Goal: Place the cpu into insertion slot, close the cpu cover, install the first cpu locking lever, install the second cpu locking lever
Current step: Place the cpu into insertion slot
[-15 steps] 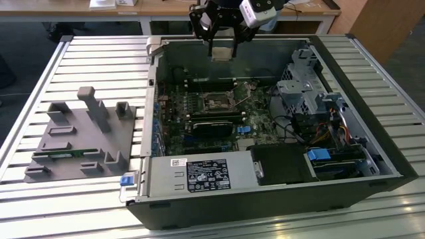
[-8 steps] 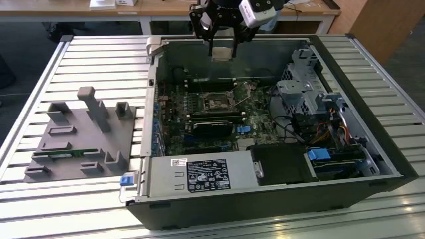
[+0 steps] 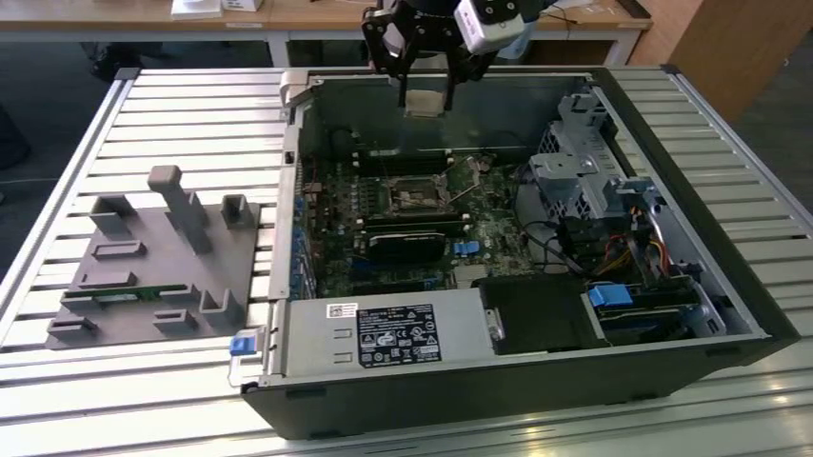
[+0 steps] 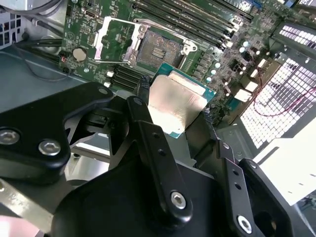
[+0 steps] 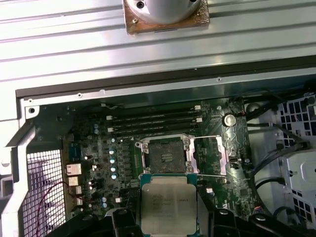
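Note:
My gripper [image 3: 426,95] hangs over the inside of the open computer case [image 3: 508,400], shut on the cpu [image 3: 426,103]. In both wrist views the cpu [image 4: 177,106] [image 5: 168,205] is a flat square chip with a silvery top, pinched at two opposite edges by the black fingers [image 4: 148,133]. The insertion slot [image 5: 165,157] [image 4: 158,49] [image 3: 413,198] lies bare on the green board, below and ahead of the chip. The cpu cover [image 5: 210,157] [image 4: 116,42] is swung open and lies flat beside the slot.
Long black memory slots [image 5: 153,121] run beside the socket. A black card [image 3: 406,243], a labelled power supply [image 3: 381,338] and a metal drive cage [image 3: 597,181] with cables fill the case. A grey fixture [image 3: 152,257] sits on the slatted table at the exterior view's left.

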